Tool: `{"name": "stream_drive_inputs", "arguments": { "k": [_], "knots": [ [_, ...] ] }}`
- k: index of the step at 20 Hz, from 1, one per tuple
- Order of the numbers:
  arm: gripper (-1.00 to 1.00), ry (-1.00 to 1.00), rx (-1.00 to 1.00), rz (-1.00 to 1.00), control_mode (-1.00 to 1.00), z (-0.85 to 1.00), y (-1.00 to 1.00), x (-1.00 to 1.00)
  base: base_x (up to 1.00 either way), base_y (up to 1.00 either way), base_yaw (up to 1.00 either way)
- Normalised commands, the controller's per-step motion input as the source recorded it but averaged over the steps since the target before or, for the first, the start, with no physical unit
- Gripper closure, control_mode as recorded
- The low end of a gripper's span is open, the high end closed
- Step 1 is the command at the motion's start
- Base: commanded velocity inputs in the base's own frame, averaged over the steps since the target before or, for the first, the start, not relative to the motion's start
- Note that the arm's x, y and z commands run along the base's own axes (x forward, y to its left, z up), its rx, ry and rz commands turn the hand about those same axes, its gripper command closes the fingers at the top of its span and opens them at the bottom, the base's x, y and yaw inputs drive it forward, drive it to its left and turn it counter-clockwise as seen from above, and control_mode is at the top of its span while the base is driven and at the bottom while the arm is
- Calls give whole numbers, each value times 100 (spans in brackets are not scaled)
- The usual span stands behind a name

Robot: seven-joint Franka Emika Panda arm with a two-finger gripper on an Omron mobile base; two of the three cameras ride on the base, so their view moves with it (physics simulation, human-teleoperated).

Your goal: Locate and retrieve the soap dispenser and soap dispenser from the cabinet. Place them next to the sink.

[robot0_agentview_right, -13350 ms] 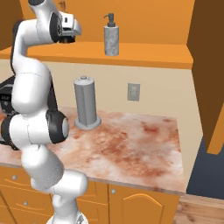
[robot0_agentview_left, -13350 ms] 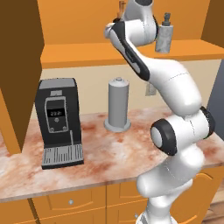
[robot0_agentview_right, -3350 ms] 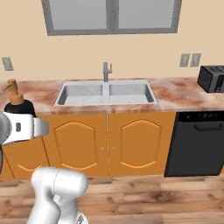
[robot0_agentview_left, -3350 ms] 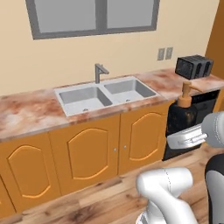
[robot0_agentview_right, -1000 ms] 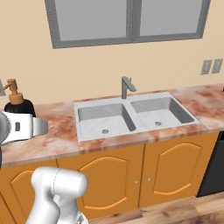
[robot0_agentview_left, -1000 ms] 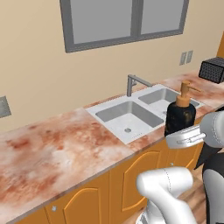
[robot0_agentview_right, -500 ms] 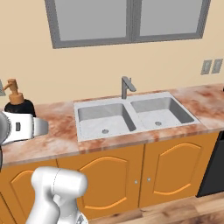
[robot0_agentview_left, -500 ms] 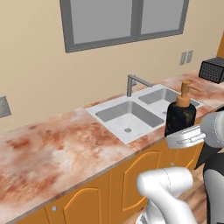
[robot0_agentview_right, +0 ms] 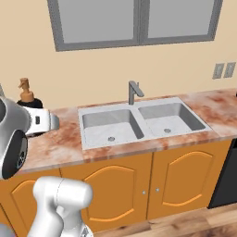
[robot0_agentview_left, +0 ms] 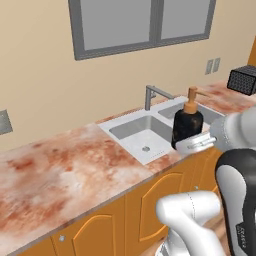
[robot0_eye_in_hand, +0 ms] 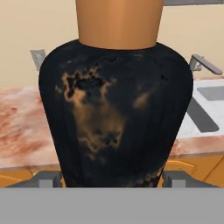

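Note:
My gripper (robot0_agentview_left: pixel 186 145) is shut on a soap dispenser (robot0_agentview_left: pixel 187 124), a black bottle with a copper-orange pump. I hold it upright in the air just in front of the counter edge, just left of the left basin of the sink (robot0_agentview_left: pixel 131 125). The right base view shows the soap dispenser (robot0_agentview_right: pixel 28 98) left of the sink (robot0_agentview_right: pixel 140 107), behind my white hand. Up close, the soap dispenser (robot0_eye_in_hand: pixel 116 109) sits between my fingertips (robot0_eye_in_hand: pixel 47 179). The grey faucet (robot0_agentview_left: pixel 150 94) stands behind the basins. The cabinet is out of view.
A wide stretch of marbled counter (robot0_agentview_left: pixel 60 170) runs left of the sink. A black toaster (robot0_agentview_left: pixel 243 80) sits at the far right. Wall outlets (robot0_agentview_left: pixel 213 65) and a window (robot0_agentview_left: pixel 145 20) are on the back wall, and orange base cabinets (robot0_agentview_right: pixel 111 192) stand below.
Over the last second the base has stayed put. The arm has carried the black soap dispenser forward, closer to the counter edge by the sink's left basin.

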Motion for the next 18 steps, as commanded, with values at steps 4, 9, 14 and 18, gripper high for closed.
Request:
{"name": "stream_drive_inputs", "arguments": {
  "k": [4,9,14,18],
  "knots": [
    [100,7,6,27,-100,-29,12,79,0,0,0],
    [100,1,-7,17,-100,-34,16,74,0,0,0],
    [100,0,-14,1,-100,-40,19,72,0,0,0],
    [100,0,-3,1,-100,-45,17,64,0,0,0]
  ]
}}
